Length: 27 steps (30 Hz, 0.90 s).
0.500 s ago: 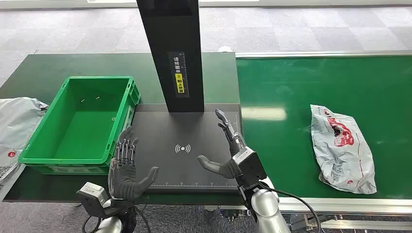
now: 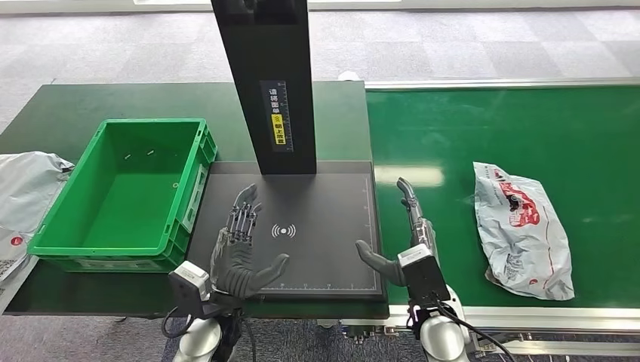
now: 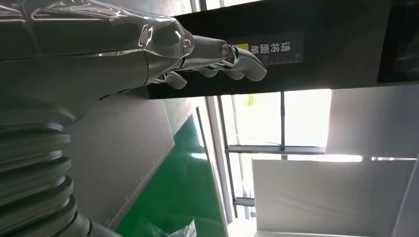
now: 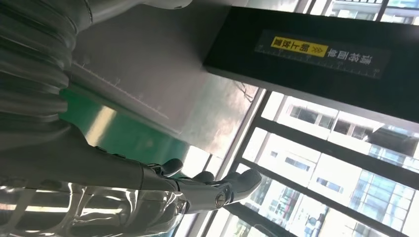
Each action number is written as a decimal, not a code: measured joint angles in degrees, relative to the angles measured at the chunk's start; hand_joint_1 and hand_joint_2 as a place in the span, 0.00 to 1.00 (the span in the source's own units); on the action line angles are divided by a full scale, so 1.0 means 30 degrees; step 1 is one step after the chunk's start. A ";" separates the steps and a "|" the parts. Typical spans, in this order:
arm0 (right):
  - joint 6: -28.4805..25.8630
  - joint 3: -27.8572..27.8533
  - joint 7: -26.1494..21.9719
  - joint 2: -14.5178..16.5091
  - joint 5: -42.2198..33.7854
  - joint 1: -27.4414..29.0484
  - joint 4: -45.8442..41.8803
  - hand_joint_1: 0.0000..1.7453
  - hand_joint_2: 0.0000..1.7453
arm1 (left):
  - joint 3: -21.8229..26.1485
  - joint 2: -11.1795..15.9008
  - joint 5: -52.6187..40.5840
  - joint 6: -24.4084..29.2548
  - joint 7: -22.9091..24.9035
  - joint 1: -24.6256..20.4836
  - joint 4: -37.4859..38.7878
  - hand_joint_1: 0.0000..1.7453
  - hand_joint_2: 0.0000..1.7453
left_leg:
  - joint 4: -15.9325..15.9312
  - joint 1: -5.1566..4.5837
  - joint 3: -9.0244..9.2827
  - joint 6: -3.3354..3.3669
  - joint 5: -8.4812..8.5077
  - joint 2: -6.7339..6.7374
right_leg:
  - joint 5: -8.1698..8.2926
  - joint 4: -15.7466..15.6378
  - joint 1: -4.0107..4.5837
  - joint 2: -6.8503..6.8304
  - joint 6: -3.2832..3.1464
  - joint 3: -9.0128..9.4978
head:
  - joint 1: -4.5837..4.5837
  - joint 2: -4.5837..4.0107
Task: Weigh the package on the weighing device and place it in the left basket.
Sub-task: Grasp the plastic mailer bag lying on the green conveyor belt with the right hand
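A white plastic package (image 2: 521,228) with red print lies on the green conveyor belt (image 2: 453,136) at the right. The black weighing plate (image 2: 302,196) with a wireless mark sits in the middle, bare. My left hand (image 2: 241,253) hovers open over the plate's front left part, palm turned inward. My right hand (image 2: 404,241) stands open at the plate's right edge, fingers stretched forward, well left of the package. The wrist views show each hand's fingers (image 3: 232,57) (image 4: 217,190) extended with nothing in them. The green basket (image 2: 68,243) at the left is empty.
A black post (image 2: 268,83) with a yellow label rises from the back of the plate. A grey bag (image 2: 26,185) lies left of the basket. A metal rail (image 2: 528,317) runs along the belt's near edge.
Both hands have shifted to the right: the left from the plate's left edge onto the plate, the right from over the plate to its right edge. The package has drifted slightly left.
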 joint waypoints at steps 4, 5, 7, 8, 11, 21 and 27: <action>-0.0096 -0.0262 -0.0015 -0.0162 0.0173 0.0103 -0.0213 0.00 1.00 | -0.0179 -0.0044 -0.0046 0.0000 0.0027 -0.0262 0.0397 0.00 1.00 | -0.0002 0.0015 0.0002 -0.0003 0.0003 -0.0002 | 0.0008 0.0003 0.0003 -0.0001 -0.0015 -0.0011 | -0.0002 0.0000; -0.0153 -0.0309 -0.0009 -0.0187 0.0205 0.0109 -0.0238 0.00 1.00 | -0.0197 -0.0051 -0.0058 0.0000 0.0031 -0.0287 0.0462 0.00 1.00 | -0.0004 0.0019 0.0002 -0.0004 0.0004 -0.0001 | 0.0008 0.0005 0.0007 0.0000 -0.0015 -0.0012 | -0.0004 0.0000; -0.0396 -0.0391 0.0042 -0.0244 0.0269 0.0026 -0.0194 0.00 1.00 | -0.0204 -0.0067 -0.0119 -0.0013 0.0062 -0.0307 0.0530 0.00 1.00 | -0.0008 0.0025 0.0001 -0.0005 0.0005 0.0000 | 0.0008 0.0011 0.0014 0.0002 -0.0017 -0.0013 | -0.0005 0.0000; -0.0595 -0.0429 0.0102 -0.0288 0.0341 -0.0102 -0.0101 0.00 1.00 | -0.0199 -0.0075 -0.0169 -0.0058 0.0113 -0.0306 0.0537 0.00 1.00 | -0.0010 0.0026 0.0000 -0.0006 0.0005 0.0001 | 0.0008 0.0013 0.0018 0.0004 -0.0017 -0.0013 | -0.0005 0.0000; -0.1503 -0.0681 0.0392 -0.0528 0.0816 -0.0981 0.0665 0.00 1.00 | -0.0191 -0.0085 -0.0377 -0.0335 0.0351 -0.0301 0.0532 0.00 1.00 | -0.0009 0.0023 0.0000 -0.0008 0.0008 0.0001 | 0.0010 0.0015 0.0025 0.0004 -0.0019 -0.0011 | 0.0000 0.0000; -0.3122 -0.2104 0.0430 -0.2261 0.2423 -0.5043 0.5155 0.00 1.00 | -0.0191 -0.0065 -0.0169 -0.0402 -0.0507 -0.0314 0.0889 0.00 1.00 | 0.0011 0.0006 -0.0004 -0.0009 0.0019 -0.0003 | 0.0050 0.0009 0.0007 0.0004 0.0012 -0.0009 | 0.0002 0.0002; -0.3544 -0.2426 0.0616 -0.2861 0.2928 -0.6630 0.7315 0.00 1.00 | -0.0209 -0.0031 -0.0049 -0.0397 -0.0645 -0.0321 0.1144 0.00 1.00 | 0.0009 0.0013 -0.0006 -0.0006 0.0021 -0.0001 | 0.0050 0.0011 0.0009 0.0008 0.0011 -0.0017 | -0.0002 0.0000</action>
